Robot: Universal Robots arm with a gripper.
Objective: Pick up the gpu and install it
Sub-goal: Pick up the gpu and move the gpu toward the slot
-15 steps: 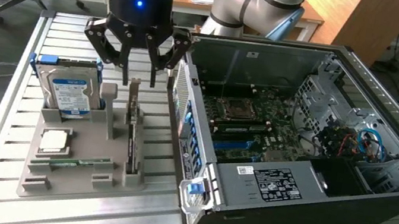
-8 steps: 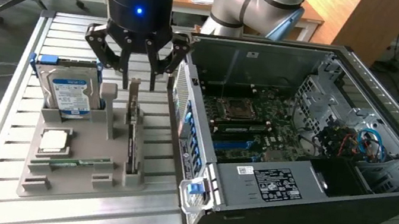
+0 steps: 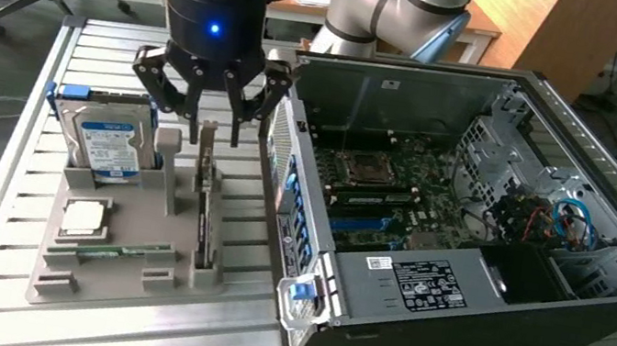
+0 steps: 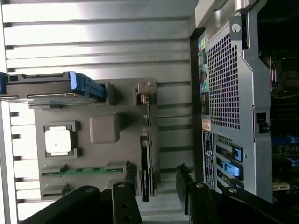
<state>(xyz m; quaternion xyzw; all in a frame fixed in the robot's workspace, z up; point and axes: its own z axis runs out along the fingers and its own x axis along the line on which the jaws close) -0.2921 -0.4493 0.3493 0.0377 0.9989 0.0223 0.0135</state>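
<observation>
Standing on its long edge in a slot of the grey holder tray (image 3: 99,279), the gpu (image 3: 205,212) runs along the tray's side nearest the open computer case (image 3: 440,282). The hand (image 3: 216,118) hovers above the tray with its fingers (image 4: 129,173) spread wide to either side of the card's line, gripping nothing. A hard drive (image 3: 108,146) stands upright in the tray's slot farther from the case, and the tray lies on the slatted tabletop (image 3: 134,336).
</observation>
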